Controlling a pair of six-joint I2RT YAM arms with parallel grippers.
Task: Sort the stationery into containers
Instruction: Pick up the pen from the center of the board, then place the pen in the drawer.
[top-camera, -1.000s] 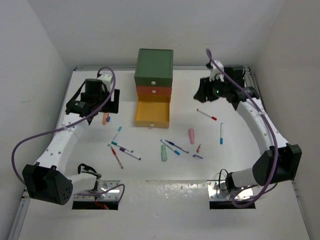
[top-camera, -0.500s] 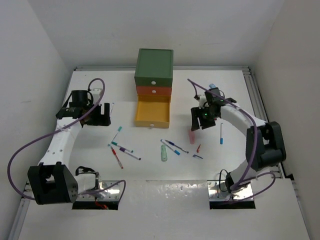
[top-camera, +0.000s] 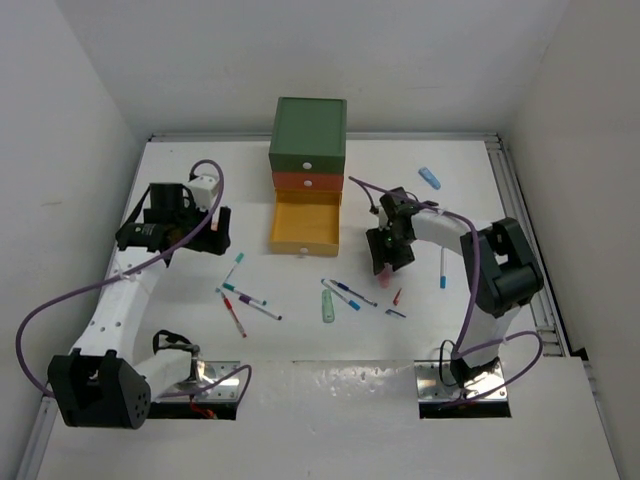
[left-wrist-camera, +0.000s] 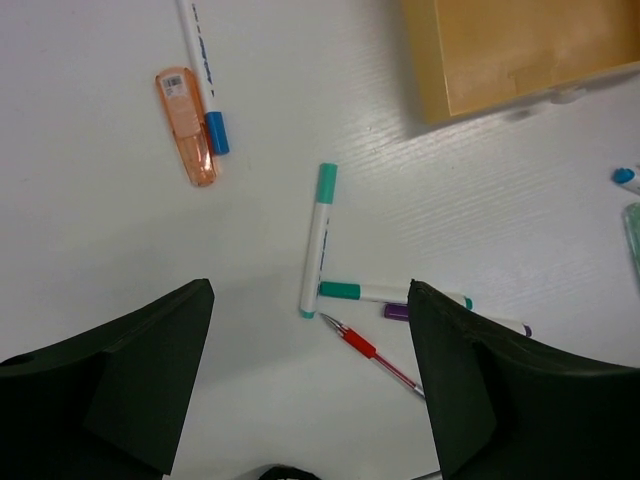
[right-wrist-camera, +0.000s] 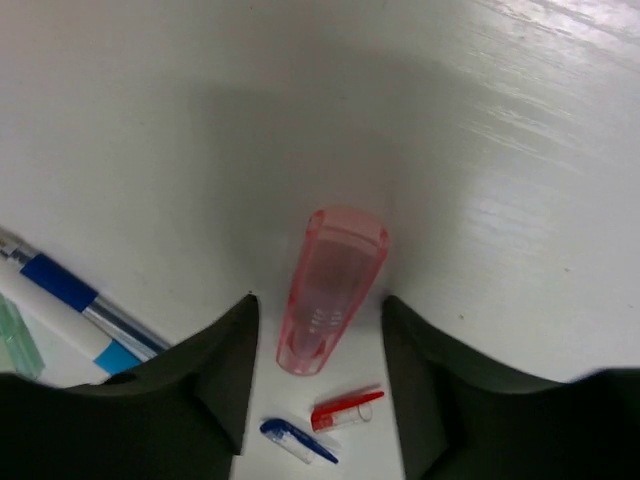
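Note:
The cabinet stands at the back centre: dark green top (top-camera: 309, 135), orange-red drawer (top-camera: 308, 181) shut, yellow drawer (top-camera: 305, 225) pulled open. My right gripper (top-camera: 389, 254) is open, low over a pink capsule (right-wrist-camera: 330, 290), one finger either side of it (right-wrist-camera: 318, 305). My left gripper (top-camera: 205, 232) is open and empty left of the yellow drawer. It hangs (left-wrist-camera: 308, 292) above a teal-capped marker (left-wrist-camera: 319, 238) and a red pen (left-wrist-camera: 375, 356). Pens and a mint-green capsule (top-camera: 327, 307) lie in the middle.
An orange capsule (left-wrist-camera: 186, 140) and a blue-capped pen (left-wrist-camera: 204, 80) lie left of the yellow drawer's corner (left-wrist-camera: 520, 50). Loose red (right-wrist-camera: 345, 410) and blue (right-wrist-camera: 297, 441) caps lie by the pink capsule. A blue-capped pen (top-camera: 443, 268) and a light blue piece (top-camera: 429, 177) lie at right.
My right arm swung from the back right corner down and left onto the pink capsule. My left gripper moved down a little and towards the near side.

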